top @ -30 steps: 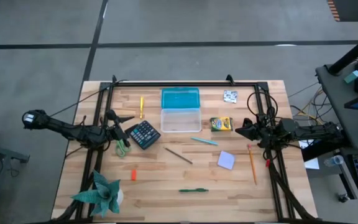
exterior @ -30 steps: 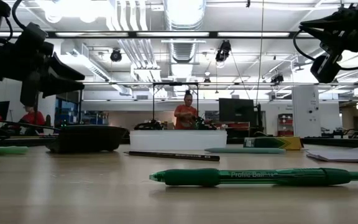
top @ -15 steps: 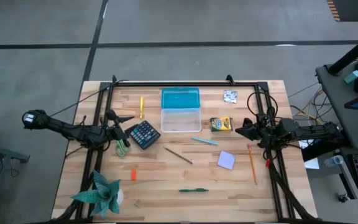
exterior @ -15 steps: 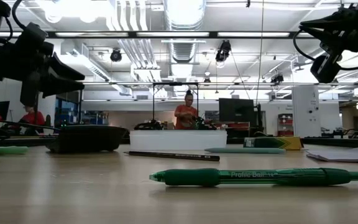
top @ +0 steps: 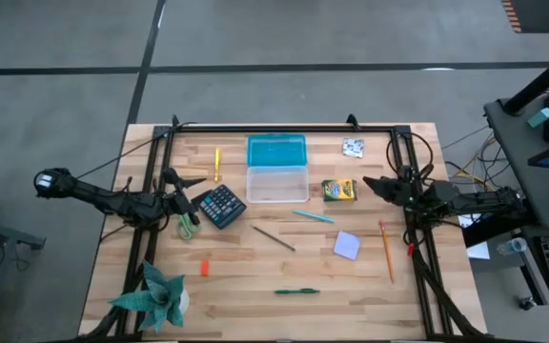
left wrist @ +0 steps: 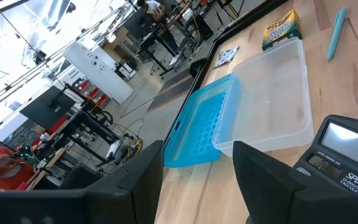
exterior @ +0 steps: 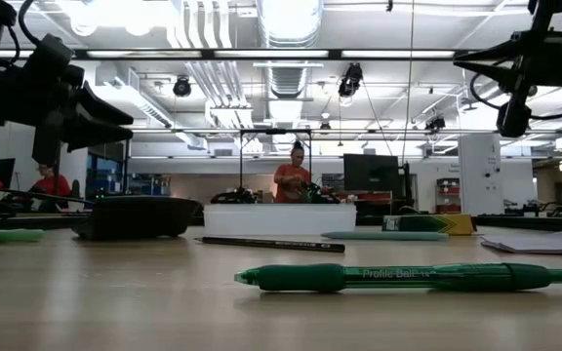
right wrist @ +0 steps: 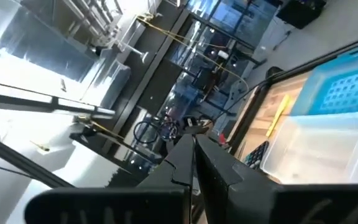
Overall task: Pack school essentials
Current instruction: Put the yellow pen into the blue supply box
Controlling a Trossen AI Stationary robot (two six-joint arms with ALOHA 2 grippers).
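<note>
My right claw (top: 368,181), shut on nothing, hangs by the desk's right edge just beside the crayon pack (top: 338,190), whose long axis runs toward it, while my left claw (top: 172,178) waits open near the left edge.

clear box (left wrist: 272,102), blue lid (left wrist: 197,127), calculator (left wrist: 344,155), crayon pack (left wrist: 279,27)

The table (top: 255,276) is evenly lit from overhead, and only faint shadows are cast. Glare is thrown by ceiling lights (exterior: 115,12) in the low view, where the pen (exterior: 408,278) is rendered sharp and the room behind softened.
</note>
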